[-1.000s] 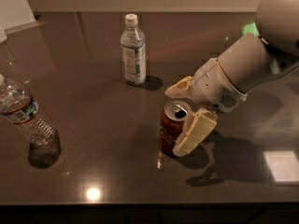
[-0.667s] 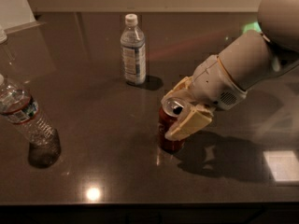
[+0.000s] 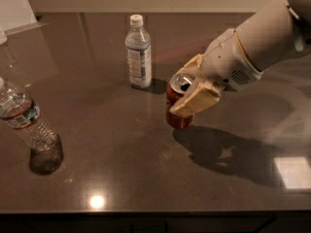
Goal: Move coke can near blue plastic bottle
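The coke can (image 3: 176,114) is red with a silver top and is lifted off the dark table, tilted a little. My gripper (image 3: 188,93) is shut on it, with cream fingers (image 3: 198,97) on either side of its upper half. The blue plastic bottle (image 3: 138,52) stands upright with a white cap, just left of and behind the can, a short gap apart. My white arm comes in from the upper right.
A larger clear ribbed bottle (image 3: 28,123) with a red-blue label band stands tilted at the left edge. The dark table (image 3: 121,169) has its front edge along the bottom. A pale wall and a white panel (image 3: 17,6) lie behind.
The gripper closed on the can, lifted it off the table and carried it up and back, closer to the blue plastic bottle.
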`<state>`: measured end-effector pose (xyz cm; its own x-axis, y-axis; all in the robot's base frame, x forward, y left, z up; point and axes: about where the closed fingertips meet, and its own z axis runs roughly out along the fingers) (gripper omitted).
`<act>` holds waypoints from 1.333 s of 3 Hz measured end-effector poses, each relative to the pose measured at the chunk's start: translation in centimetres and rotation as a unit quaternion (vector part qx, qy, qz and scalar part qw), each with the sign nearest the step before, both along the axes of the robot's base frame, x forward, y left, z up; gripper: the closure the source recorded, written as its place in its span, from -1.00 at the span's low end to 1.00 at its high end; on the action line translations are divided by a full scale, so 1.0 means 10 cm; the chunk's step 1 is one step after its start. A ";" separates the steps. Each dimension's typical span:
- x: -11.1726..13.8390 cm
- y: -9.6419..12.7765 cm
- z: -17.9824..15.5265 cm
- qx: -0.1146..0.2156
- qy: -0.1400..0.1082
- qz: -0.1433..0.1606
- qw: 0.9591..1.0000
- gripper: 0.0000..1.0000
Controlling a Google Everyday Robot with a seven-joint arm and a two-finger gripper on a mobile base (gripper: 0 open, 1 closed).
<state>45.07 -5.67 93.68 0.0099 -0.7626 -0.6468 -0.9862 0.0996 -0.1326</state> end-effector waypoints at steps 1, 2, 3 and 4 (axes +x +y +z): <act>0.31 -0.02 0.17 0.000 -0.022 -0.037 0.999 1.00; 0.68 -0.03 0.21 -0.004 -0.030 -0.067 0.997 1.00; 1.02 -0.01 0.14 -0.006 -0.025 -0.085 0.996 1.00; 1.29 0.03 0.05 -0.003 -0.015 -0.096 0.995 1.00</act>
<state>58.00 -5.37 94.15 -0.1170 -0.7564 -0.6435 -0.9443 0.2854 -0.1638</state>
